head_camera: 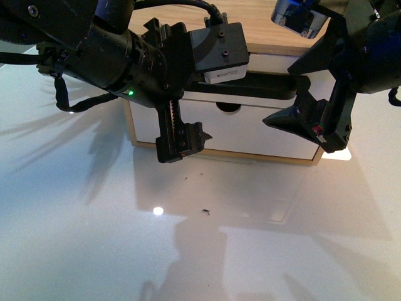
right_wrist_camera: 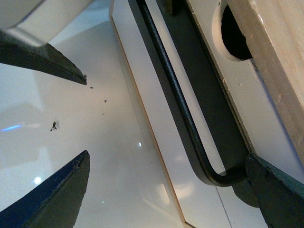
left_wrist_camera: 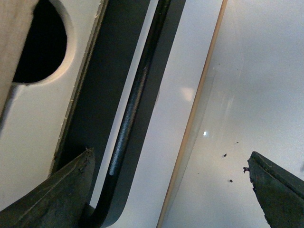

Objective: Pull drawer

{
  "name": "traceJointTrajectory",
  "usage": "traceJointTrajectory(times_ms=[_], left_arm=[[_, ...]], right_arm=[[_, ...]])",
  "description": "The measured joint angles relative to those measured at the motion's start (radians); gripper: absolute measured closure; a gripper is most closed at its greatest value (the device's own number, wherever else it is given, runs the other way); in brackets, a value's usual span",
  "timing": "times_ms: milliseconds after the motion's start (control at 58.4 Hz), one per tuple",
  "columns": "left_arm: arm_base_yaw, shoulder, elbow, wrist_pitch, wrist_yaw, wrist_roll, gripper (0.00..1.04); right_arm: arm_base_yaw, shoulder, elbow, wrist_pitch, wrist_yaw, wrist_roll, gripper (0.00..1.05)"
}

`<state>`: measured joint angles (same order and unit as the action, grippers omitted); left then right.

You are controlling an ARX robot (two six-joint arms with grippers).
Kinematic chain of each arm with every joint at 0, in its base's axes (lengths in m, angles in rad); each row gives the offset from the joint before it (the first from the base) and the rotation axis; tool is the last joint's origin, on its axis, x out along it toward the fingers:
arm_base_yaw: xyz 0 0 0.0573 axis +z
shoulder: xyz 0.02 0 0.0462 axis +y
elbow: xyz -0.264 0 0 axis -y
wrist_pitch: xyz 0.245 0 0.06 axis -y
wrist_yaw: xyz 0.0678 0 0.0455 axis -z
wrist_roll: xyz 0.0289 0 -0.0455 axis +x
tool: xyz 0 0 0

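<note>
Drawer (head_camera: 250, 135) low in wood cabinet (head_camera: 276, 25) on table (head_camera: 94, 219). Left tool (left_wrist_camera: 169, 153) spread wide, black bar handle (left_wrist_camera: 128, 123) inside its gap. Right tool (right_wrist_camera: 167, 156) spread too, near handle's end. Could go wrong: tools bump together, or grip slips off thin bar.

Both arms in from the top of the front view, reaching toward the near side. Left arm (head_camera: 106, 50) black, lying nearly level from the left, small green light (head_camera: 130, 93) lit on the wrist, white-faced wrist camera (head_camera: 222, 53) on its right. Left gripper (left_wrist_camera: 171, 154) jaws spread wide, fingers (left_wrist_camera: 57, 194) dark and pointed. Right arm (head_camera: 369, 44) in from the upper right, tilted down and left. Right gripper (right_wrist_camera: 167, 156) jaws likewise wide apart, fingers (right_wrist_camera: 57, 190) blue-black, nothing clamped in either
</note>
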<state>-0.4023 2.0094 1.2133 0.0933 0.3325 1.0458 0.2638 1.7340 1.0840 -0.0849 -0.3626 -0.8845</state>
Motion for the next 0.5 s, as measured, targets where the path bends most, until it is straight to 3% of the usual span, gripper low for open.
traceJointTrajectory(times_ms=[496], left_arm=[[-0.014,0.016,0.019,-0.039,0.000,0.045,0.07]], right_arm=[[0.035,0.092,0.063,0.036,0.001,0.024,0.09]])
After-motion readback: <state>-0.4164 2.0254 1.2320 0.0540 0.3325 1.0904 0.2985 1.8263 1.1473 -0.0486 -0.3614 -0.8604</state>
